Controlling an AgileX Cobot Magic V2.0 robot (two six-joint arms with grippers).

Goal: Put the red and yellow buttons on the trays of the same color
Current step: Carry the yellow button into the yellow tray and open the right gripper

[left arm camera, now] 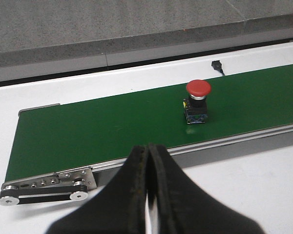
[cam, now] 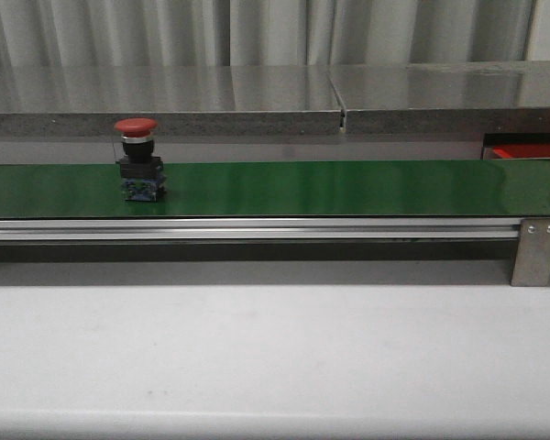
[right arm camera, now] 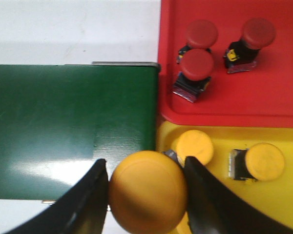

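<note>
Yellow button [right arm camera: 147, 191] is sitting clamped between the right gripper [right arm camera: 145, 195] jaws, hanging over the belt end just beside the yellow tray [right arm camera: 283, 204] at lower right, while the left gripper [left arm camera: 149, 195] jaws are pressing together empty, the red button [left arm camera: 197, 100] waiting up-belt.

You will find no legible text, labels, brand marks, numbers or signs on any surface in the three views.
</note>
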